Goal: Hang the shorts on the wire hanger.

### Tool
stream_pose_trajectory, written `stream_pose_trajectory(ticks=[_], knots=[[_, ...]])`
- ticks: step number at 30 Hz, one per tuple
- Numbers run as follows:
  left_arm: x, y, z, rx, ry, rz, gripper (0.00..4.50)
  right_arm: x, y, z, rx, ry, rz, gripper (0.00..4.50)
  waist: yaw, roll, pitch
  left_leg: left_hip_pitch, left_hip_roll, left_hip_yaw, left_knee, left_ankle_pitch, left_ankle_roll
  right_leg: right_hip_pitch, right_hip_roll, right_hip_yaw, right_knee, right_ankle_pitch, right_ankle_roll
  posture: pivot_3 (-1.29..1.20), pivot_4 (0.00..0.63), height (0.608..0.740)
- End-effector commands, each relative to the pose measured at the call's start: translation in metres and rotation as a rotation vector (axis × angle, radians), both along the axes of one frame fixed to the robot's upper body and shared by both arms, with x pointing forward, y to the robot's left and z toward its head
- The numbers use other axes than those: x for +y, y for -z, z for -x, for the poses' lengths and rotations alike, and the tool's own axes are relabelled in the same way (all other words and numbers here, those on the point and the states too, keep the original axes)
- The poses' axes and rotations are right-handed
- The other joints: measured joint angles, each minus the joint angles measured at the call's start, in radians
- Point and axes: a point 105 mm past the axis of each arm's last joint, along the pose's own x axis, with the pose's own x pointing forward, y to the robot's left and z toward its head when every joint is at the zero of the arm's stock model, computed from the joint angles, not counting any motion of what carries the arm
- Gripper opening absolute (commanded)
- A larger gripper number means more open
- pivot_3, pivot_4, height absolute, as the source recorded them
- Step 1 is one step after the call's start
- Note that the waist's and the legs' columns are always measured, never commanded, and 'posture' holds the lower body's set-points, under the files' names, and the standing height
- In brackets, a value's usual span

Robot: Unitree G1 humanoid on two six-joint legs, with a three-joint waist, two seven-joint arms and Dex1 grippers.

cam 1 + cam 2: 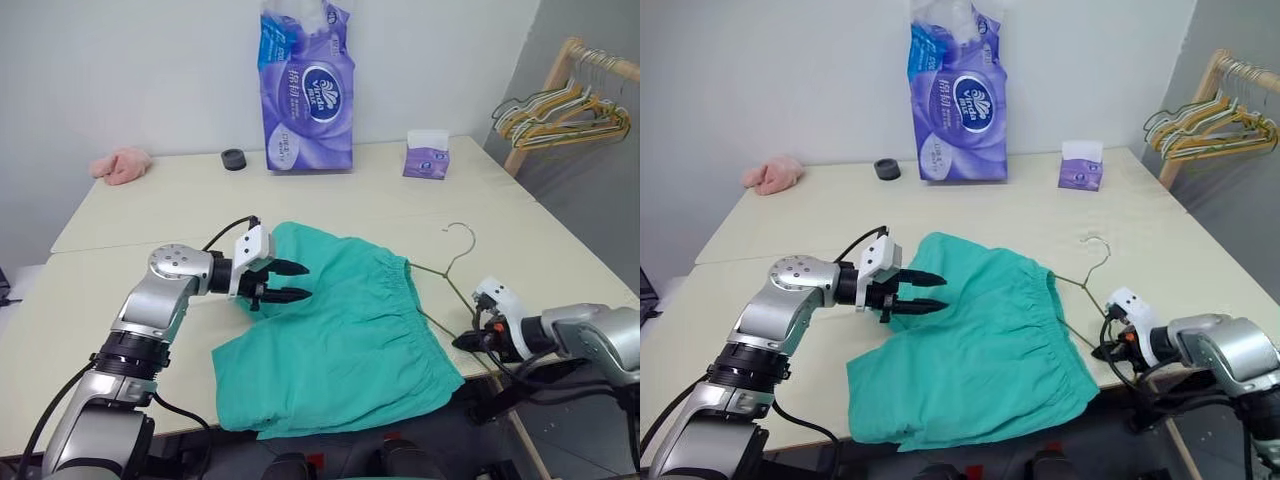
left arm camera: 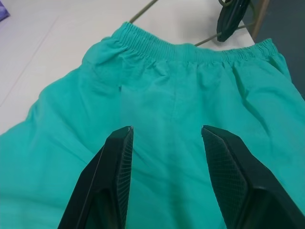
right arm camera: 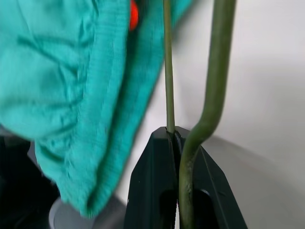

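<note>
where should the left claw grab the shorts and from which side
Best bet is the gathered waistband, approached from the leg side where the open left claw already hovers over the shorts. The band is a thick ridge lying next to the wire hanger, which the right claw pinches.

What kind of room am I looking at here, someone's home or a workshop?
Probably a plain test room set up for laundry chores, not a lived-in home: a bare cream table against a blank wall, teal shorts spread on it, a purple tissue pack, and a wooden rack of hangers at the side.
</note>
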Motion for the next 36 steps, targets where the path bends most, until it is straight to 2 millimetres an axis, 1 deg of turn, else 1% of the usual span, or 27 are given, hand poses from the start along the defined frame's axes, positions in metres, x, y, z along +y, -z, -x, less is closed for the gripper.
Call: stream_pose_trajectory(ticks=[1,3,4,6,8,10,12,15,17,20,22,26,31,36], knots=[[0.002,-0.021,-0.012,-0.036,-0.066,0.073,2.40,0.010,-0.029,-0.015,-0.142,-0.033,-0.029,0.00,0.000,0.000,0.000,0.000,0.000,0.000,0.000,0.000,0.000,0.000,0.000,0.000,0.000,0.000,0.000,-0.09,0.029,0.740],[0.005,-0.026,-0.019,-0.055,-0.106,0.089,2.40,0.016,-0.036,-0.014,-0.188,-0.070,-0.019,0.00,0.001,0.000,0.000,0.000,0.000,0.000,0.000,0.000,0.000,0.000,0.000,0.000,0.000,0.000,0.000,-0.09,0.027,0.740],[0.006,-0.030,-0.023,-0.069,-0.121,0.102,2.76,0.021,-0.040,-0.013,-0.212,-0.092,-0.021,0.00,0.001,0.000,0.000,0.000,0.000,0.000,0.000,0.000,0.000,0.000,0.000,0.000,0.000,0.000,0.000,-0.09,0.026,0.740],[0.006,-0.037,-0.029,-0.087,-0.143,0.129,3.22,0.027,-0.044,-0.011,-0.242,-0.124,-0.018,0.00,0.002,0.000,0.000,0.000,0.000,-0.001,0.000,0.000,0.000,0.000,0.000,0.000,0.000,0.000,0.000,-0.09,0.026,0.740],[0.006,-0.055,-0.043,-0.170,-0.180,0.162,3.85,0.041,-0.048,-0.004,-0.293,-0.204,0.005,0.00,0.006,0.000,0.000,0.000,0.000,0.000,0.000,0.000,0.000,0.000,0.000,0.000,0.000,0.000,0.000,-0.10,0.024,0.740],[0.002,-0.064,-0.045,-0.220,-0.134,0.138,4.43,0.049,-0.047,0.002,-0.328,-0.280,0.053,0.00,0.009,0.000,0.000,-0.002,0.000,-0.001,0.001,0.000,0.000,-0.002,0.000,-0.001,0.000,0.001,0.001,-0.10,0.024,0.740],[-0.003,-0.062,-0.040,-0.232,-0.058,0.086,4.49,0.050,-0.045,0.005,-0.349,-0.322,0.091,0.00,0.009,0.000,0.000,-0.002,0.000,0.000,0.001,0.000,0.000,-0.002,0.000,0.000,0.000,0.001,0.001,-0.10,0.026,0.740],[-0.009,-0.060,-0.026,-0.202,0.075,0.025,4.49,0.052,-0.044,0.006,-0.386,-0.392,0.146,0.00,0.005,0.000,0.000,-0.002,-0.001,0.001,0.001,0.000,0.000,-0.003,-0.001,0.001,0.000,0.001,0.001,-0.10,0.026,0.740],[-0.012,-0.059,-0.021,-0.195,0.131,-0.006,4.49,0.053,-0.044,0.007,-0.404,-0.422,0.164,0.00,0.005,0.000,0.000,-0.003,-0.001,0.002,0.001,0.000,0.000,-0.005,-0.001,0.001,0.001,0.001,0.001,-0.10,0.026,0.740],[-0.016,-0.051,-0.009,-0.169,0.251,-0.094,4.49,0.055,-0.046,0.007,-0.448,-0.490,0.211,0.00,0.003,0.000,0.000,-0.008,-0.001,0.002,0.002,0.000,0.000,-0.009,-0.001,0.001,0.002,0.001,0.001,-0.11,0.030,0.740],[-0.018,-0.045,-0.008,-0.162,0.277,-0.122,4.49,0.056,-0.047,0.008,-0.465,-0.519,0.229,0.00,0.002,0.000,0.000,-0.008,-0.001,0.001,0.002,0.000,0.000,-0.009,-0.001,0.000,0.002,0.001,0.001,-0.11,0.030,0.740],[-0.022,-0.034,-0.012,-0.166,0.275,-0.127,4.49,0.062,-0.052,0.010,-0.507,-0.574,0.250,0.00,-0.002,0.000,0.000,-0.009,-0.001,0.001,0.004,0.000,0.000,-0.009,-0.001,0.000,0.002,0.001,0.001,-0.12,0.030,0.740],[-0.028,-0.020,-0.004,-0.118,0.329,-0.129,4.49,0.067,-0.058,0.012,-0.551,-0.611,0.265,0.00,-0.005,0.000,0.000,-0.014,-0.001,-0.001,0.010,-0.001,0.002,-0.010,-0.001,-0.002,0.003,0.001,0.001,-0.12,0.030,0.740],[-0.035,-0.005,0.004,-0.077,0.381,-0.135,4.49,0.072,-0.063,0.013,-0.580,-0.633,0.270,0.00,-0.005,0.000,0.000,-0.015,-0.001,-0.001,0.012,-0.002,0.003,-0.010,-0.001,-0.001,0.002,0.002,0.003,-0.12,0.030,0.740]])
